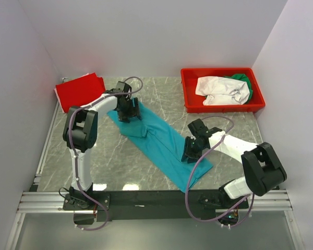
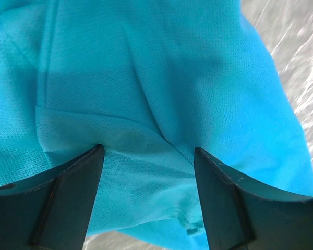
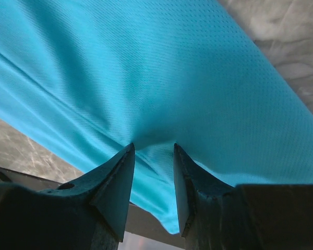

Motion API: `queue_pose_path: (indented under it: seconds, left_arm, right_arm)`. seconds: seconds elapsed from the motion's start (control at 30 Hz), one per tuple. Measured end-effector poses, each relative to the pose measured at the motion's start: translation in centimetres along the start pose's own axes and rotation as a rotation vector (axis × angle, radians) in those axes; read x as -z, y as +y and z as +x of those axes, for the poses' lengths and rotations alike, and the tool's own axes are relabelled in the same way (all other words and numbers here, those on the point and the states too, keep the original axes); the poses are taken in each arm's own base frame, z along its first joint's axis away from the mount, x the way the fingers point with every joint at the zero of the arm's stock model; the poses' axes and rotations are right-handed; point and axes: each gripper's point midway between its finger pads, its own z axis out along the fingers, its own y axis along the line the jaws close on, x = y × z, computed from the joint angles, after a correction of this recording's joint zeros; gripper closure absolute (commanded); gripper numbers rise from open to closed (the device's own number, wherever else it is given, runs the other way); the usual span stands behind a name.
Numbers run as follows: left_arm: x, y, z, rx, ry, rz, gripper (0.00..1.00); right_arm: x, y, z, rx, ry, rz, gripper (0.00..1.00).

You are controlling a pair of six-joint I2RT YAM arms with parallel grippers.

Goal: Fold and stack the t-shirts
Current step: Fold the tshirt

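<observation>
The teal t-shirt (image 1: 161, 143) lies in a long diagonal strip across the table, from back left to front right. My left gripper (image 1: 129, 113) is down on its far end; in the left wrist view it (image 2: 148, 151) is wide open with teal cloth (image 2: 161, 78) between the fingers. My right gripper (image 1: 189, 154) is at the strip's right edge; in the right wrist view it (image 3: 153, 147) stands partly open, with a pucker of teal cloth (image 3: 161, 78) between the tips. A folded red t-shirt (image 1: 79, 91) lies at the back left. The white t-shirt (image 1: 216, 88) and green t-shirt (image 1: 242, 79) lie in the bin.
The rigid red plastic bin (image 1: 224, 108) stands at the back right. White walls close in the table on the left, back and right. A black rail (image 1: 156, 198) runs along the near edge by the arm bases.
</observation>
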Motion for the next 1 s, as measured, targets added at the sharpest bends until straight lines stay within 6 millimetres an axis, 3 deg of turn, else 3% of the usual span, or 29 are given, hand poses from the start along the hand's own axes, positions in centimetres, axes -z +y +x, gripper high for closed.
queue_pose_path:
  seconds: [0.2,0.5,0.8,1.0]
  left_arm:
    - [-0.9,-0.8,-1.9,-0.004,-0.023,0.014,0.24]
    - [-2.7,-2.5,-5.9,-0.036,-0.084,0.056,0.24]
    - [-4.7,-4.9,-11.2,-0.114,-0.187,0.115,0.24]
    - [-5.1,-5.9,-12.3,-0.152,-0.209,0.168,0.23]
  right_arm:
    - [-0.8,0.6,1.3,0.006,0.05,-0.03,0.57]
    - [-1.5,4.2,3.4,0.046,0.128,-0.094,0.57]
    - [-1.7,9.3,1.8,0.097,0.131,-0.145,0.57]
    - [-0.7,11.9,0.4,0.115,0.102,-0.197,0.58]
